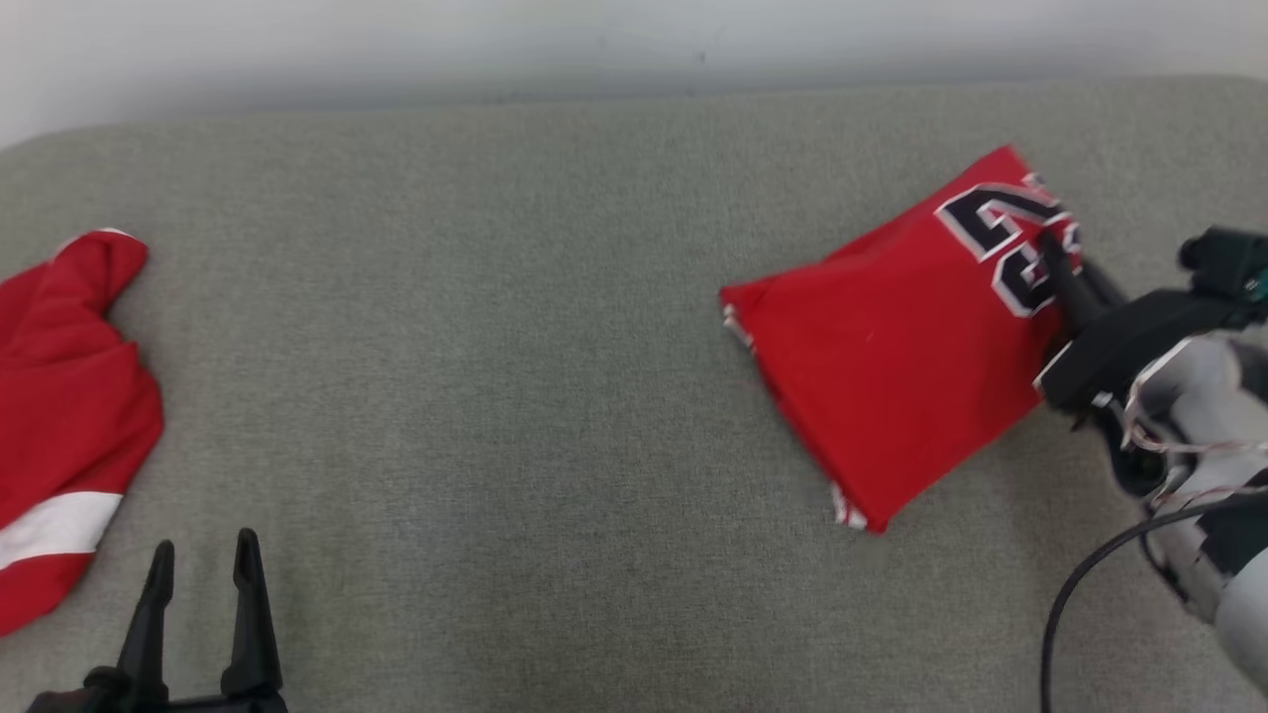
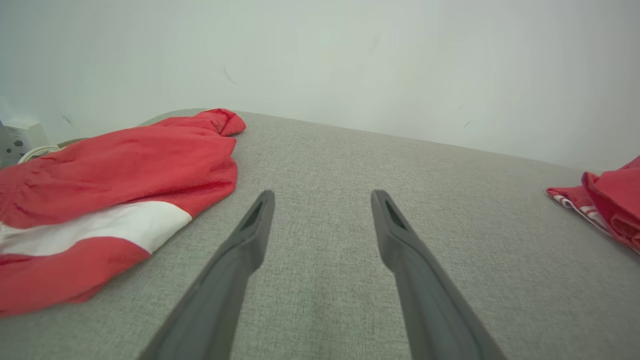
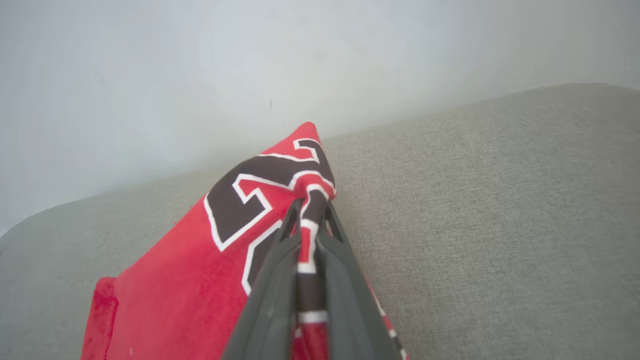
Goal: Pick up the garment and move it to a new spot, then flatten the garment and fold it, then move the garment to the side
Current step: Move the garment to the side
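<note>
So the jersey point(image 1: 892, 337) is folded into a neat red rectangle. It sits on the right side of the grey fabric surface point(image 1: 475, 356), turned at an angle, with the black-and-white number showing at its far end. Looks to me like the folding part is done and this is the last bit, shifting it off to the side.

The right gripper point(image 1: 1052, 248) has its jaws nearly closed, pinching the jersey's edge right at the number. In the right wrist view you can see the cloth bunched between the fingers point(image 3: 272, 280), and that pinched corner seems to peak up a little while the rest lies flat. Grabbing one edge makes sense for dragging it along, though I'd guess the fold could slip open if it goes too fast.

The left gripper point(image 1: 203, 564) sits at the lower left with its jaws wide, holding nothing, basically parked out of the way. Just to its left lies another red garment point(image 1: 69, 416) with a white stripe, crumpled, well apart from the jersey.
</note>
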{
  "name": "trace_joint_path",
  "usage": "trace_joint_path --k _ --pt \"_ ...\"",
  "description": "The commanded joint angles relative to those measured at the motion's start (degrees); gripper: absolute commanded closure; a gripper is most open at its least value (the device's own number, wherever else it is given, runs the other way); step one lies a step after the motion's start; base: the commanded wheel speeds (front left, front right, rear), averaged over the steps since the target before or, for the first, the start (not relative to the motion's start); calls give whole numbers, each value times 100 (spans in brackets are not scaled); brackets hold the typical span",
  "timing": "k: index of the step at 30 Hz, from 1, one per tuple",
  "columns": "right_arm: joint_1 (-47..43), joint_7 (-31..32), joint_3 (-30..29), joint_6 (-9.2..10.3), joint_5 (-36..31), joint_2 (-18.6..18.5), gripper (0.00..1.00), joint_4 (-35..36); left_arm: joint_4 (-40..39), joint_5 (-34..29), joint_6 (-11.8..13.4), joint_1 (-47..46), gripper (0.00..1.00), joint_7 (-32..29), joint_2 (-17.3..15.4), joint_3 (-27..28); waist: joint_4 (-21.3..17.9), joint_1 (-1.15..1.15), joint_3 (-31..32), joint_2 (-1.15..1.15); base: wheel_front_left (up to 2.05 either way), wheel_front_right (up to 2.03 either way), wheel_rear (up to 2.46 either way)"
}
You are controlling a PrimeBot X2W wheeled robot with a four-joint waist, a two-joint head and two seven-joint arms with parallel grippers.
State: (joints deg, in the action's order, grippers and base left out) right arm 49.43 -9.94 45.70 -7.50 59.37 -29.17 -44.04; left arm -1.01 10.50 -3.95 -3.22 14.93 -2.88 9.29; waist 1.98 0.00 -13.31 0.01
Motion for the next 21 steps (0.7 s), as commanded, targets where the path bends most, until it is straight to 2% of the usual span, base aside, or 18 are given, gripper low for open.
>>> trace_joint_path --k 1,21 --pt "180 -35 -37 1 -33 -100 100 -60 -52 -81 -31 -78 0 16 -4 58 -135 0 -264 -1 0 0 0" --pt "1440 -51 -397 1 -110 -655 100 -1040 -538 -291 -193 -214 0 16 -194 487 -400 0 -1033 -1 0 0 0"
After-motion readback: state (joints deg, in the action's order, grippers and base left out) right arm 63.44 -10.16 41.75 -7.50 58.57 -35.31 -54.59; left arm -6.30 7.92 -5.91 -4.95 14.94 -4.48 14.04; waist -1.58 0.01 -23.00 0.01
